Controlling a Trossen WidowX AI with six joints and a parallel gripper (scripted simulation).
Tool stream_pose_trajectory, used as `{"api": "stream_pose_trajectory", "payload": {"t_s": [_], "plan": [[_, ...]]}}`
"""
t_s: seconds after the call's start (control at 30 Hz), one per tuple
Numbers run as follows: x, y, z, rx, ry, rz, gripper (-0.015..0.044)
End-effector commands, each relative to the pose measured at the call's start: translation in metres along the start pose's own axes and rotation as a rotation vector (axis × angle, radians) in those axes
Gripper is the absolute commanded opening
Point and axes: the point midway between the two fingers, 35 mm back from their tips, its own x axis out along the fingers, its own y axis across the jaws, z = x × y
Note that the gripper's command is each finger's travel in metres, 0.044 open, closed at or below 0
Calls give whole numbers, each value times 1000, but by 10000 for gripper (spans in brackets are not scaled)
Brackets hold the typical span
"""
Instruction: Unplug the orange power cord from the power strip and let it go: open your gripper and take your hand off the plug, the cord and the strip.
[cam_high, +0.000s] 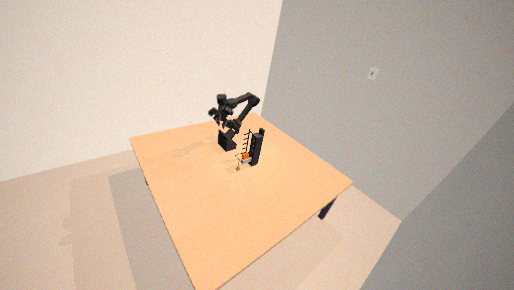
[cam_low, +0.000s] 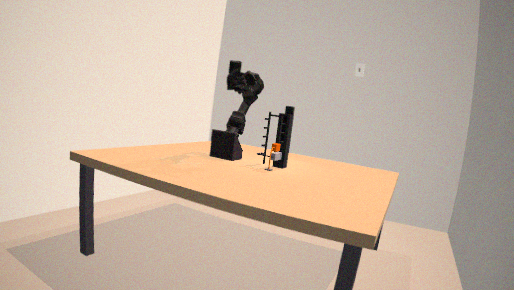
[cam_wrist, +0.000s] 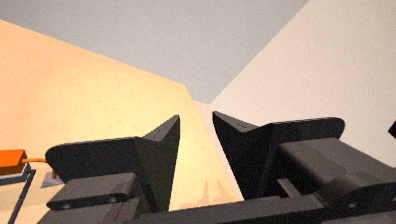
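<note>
The orange plug (cam_high: 245, 156) (cam_low: 276, 147) (cam_wrist: 11, 161) is low at the face of the black upright power strip (cam_high: 256, 149) (cam_low: 284, 159), just above a light grey block. How deep it sits in the strip cannot be told. Its thin orange cord (cam_wrist: 35, 160) runs out and bends down to a small grey piece on the table. My gripper (cam_high: 218, 123) (cam_wrist: 196, 117) is partly open, with nothing between its fingers. It hangs well above the table, up and to the left of the plug in the top view, touching neither plug nor strip. In the exterior view its fingers cannot be made out.
A thin black rack with short pegs (cam_high: 248, 140) (cam_low: 269, 125) stands beside the strip, on the plug's side. The arm's black base (cam_high: 226, 142) (cam_low: 224, 145) is close by on the wooden table (cam_high: 225, 215) (cam_low: 175, 172). A wall outlet (cam_high: 372, 73) (cam_low: 359, 69) is far behind.
</note>
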Motion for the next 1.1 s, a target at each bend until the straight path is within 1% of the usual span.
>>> {"api": "stream_pose_trajectory", "payload": {"t_s": [0.0,0.17,0.33,0.5,0.63,0.7,1.07], "plan": [[54,51,-10,523,281,195,160],[77,93,-18,829,535,238,160],[91,137,-27,1092,830,190,160],[95,182,-38,1304,1145,31,160],[91,217,-46,1422,1387,-187,160],[89,224,-47,1439,1430,-240,160],[89,224,-47,1439,1430,-240,160]]}}
